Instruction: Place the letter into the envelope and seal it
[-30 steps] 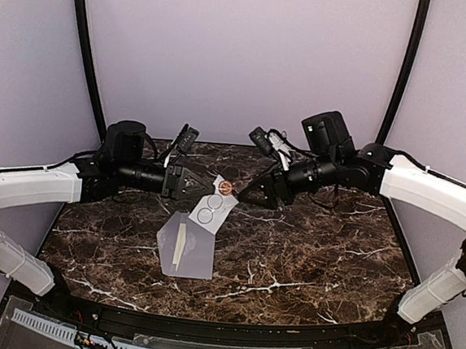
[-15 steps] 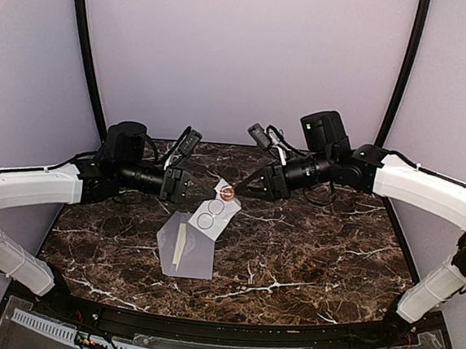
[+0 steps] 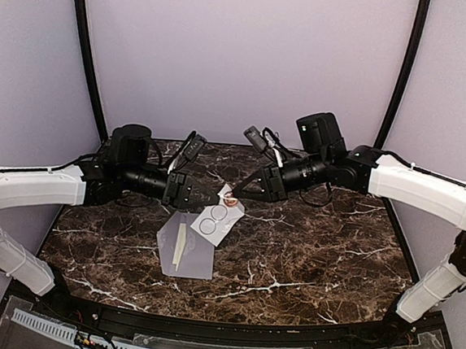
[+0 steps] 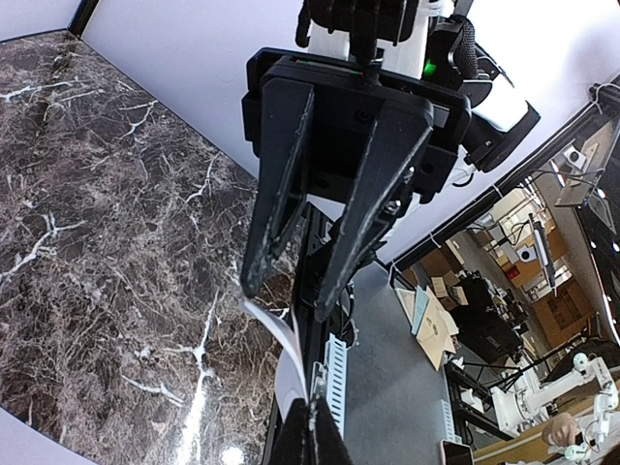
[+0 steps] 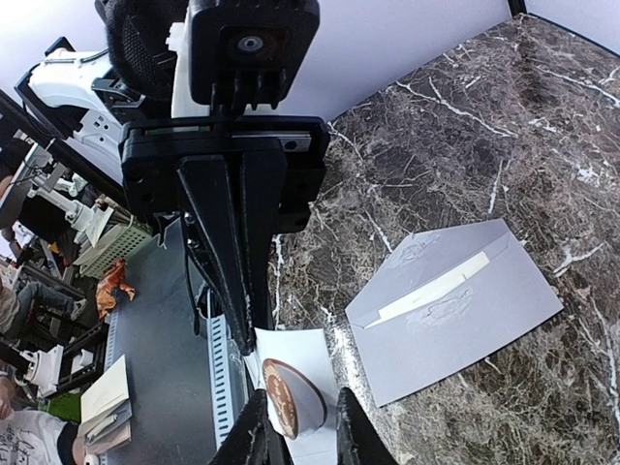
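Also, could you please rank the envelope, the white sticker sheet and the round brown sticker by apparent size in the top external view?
1. envelope, largest
2. white sticker sheet
3. round brown sticker, smallest
The differences are plain, so nearness to the camera does not change the order.

Both arms reach in from the sides. The left gripper (image 3: 214, 198) and right gripper (image 3: 233, 196) meet tip to tip over the back middle of the table (image 3: 324, 256). The sheet (image 3: 217, 220) hangs there and blocks the way. The envelope (image 3: 187, 254) lies flat just in front. The table's right side and near edge have open room.
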Controlling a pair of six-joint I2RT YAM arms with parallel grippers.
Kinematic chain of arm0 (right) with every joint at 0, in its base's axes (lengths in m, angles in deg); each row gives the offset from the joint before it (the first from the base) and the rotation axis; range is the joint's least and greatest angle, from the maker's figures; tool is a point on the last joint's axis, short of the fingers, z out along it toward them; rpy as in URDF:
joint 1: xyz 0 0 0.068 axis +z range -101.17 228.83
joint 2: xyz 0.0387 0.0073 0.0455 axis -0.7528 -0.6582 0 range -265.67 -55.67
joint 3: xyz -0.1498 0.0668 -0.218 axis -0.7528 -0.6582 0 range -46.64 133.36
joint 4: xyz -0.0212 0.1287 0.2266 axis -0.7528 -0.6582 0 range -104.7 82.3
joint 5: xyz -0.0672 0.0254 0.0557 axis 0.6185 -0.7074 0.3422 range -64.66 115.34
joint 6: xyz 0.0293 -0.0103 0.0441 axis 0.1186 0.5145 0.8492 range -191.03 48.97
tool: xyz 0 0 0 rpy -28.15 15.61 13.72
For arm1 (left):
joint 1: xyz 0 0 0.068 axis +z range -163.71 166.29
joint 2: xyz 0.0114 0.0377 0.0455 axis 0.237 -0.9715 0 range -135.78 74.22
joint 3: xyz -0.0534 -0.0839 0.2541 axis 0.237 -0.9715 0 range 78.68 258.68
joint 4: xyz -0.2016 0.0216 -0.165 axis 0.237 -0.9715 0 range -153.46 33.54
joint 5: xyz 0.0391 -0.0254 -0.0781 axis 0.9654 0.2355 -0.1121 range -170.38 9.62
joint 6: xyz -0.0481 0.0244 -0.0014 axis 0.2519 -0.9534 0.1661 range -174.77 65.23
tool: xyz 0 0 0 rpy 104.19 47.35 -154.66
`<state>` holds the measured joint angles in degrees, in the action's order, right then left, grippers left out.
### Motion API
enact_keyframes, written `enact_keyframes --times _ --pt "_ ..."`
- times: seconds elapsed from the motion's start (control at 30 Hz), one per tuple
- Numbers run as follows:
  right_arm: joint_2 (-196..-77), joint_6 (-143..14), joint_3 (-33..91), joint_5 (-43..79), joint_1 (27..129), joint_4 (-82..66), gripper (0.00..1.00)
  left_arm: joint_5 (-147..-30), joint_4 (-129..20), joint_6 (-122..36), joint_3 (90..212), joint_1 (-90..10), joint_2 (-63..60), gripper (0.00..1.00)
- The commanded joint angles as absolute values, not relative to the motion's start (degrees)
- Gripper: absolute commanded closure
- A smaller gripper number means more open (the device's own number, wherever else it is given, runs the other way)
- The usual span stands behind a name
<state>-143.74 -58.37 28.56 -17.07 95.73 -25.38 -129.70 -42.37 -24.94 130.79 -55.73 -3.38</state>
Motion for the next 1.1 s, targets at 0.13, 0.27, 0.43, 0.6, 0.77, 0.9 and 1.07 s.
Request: enact_keyframes --times 0.13,0.27,0.43,0.6,0.77,0.9,1.07 --pt "-144.31 -59.38 30.09 -19.31 96.28 -24.55 0.83 -130.37 -41.33 -25.87 131.49 -56.07 -3.47 1.00" --pt "-144.26 -59.52 30.01 -19.57 96.30 -24.67 0.84 -130.36 -41.34 -25.90 131.50 -56.16 -3.39 1.00" --pt "-144.60 -59.52 30.09 -20.10 96.37 -24.50 0.85 -130.22 -41.34 -25.81 131.54 -56.16 -3.47 1.00" --pt "-145.03 -59.86 30.23 -20.58 96.52 -25.05 0.86 -130.16 -41.43 -25.76 131.59 -56.16 -3.48 1.00" --pt "-145.24 -60.13 30.40 -20.56 96.65 -25.39 0.92 -130.21 -41.35 -25.76 131.59 -56.16 -3.64 1.00" --pt "-145.14 -60.22 30.53 -20.26 96.70 -25.43 0.99 -130.08 -41.34 -25.76 131.60 -56.16 -3.65 1.00" --pt "-144.73 -60.22 30.62 -19.58 96.69 -25.78 1.00 -127.58 -42.86 -26.00 131.64 -56.16 -3.38 1.00"
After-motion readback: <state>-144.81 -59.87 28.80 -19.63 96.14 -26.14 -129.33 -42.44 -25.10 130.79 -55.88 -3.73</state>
